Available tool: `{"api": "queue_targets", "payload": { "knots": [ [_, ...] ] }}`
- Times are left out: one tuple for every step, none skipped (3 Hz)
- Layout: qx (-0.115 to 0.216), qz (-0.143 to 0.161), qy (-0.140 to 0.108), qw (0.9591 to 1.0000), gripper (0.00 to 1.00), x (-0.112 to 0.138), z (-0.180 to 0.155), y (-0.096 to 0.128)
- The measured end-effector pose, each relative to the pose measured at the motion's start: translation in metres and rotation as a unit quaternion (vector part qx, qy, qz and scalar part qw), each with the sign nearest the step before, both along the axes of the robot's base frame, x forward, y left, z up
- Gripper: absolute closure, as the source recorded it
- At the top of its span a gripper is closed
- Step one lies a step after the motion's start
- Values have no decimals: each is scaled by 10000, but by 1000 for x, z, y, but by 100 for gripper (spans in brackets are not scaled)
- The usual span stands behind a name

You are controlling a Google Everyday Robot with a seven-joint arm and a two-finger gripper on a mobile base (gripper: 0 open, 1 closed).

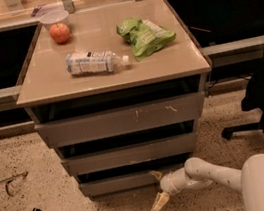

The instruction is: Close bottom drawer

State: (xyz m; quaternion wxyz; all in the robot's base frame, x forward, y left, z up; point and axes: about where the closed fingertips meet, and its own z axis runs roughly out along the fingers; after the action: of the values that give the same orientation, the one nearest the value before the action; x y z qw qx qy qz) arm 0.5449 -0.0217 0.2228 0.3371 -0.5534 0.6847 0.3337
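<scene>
1. Bottom drawer (118, 183): lowest front of the cabinet (111, 75), just above the floor.
2. Gripper (158, 189): low, by the drawer's right end; fingers spread wide, holding nothing, upper fingertip at the front.

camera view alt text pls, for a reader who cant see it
A white robot arm reaches in from the lower right, its open gripper just in front of the bottom drawer of a grey three-drawer cabinet. On top lie an apple, a plastic bottle on its side and a green bag.
</scene>
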Motion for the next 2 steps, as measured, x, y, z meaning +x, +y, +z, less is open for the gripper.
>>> {"api": "queue_targets", "payload": {
  "knots": [
    [27,-3,-89,10000,0,2,2,-3],
    [31,-3,-100,9999,0,2,2,-3]
  ]
}}
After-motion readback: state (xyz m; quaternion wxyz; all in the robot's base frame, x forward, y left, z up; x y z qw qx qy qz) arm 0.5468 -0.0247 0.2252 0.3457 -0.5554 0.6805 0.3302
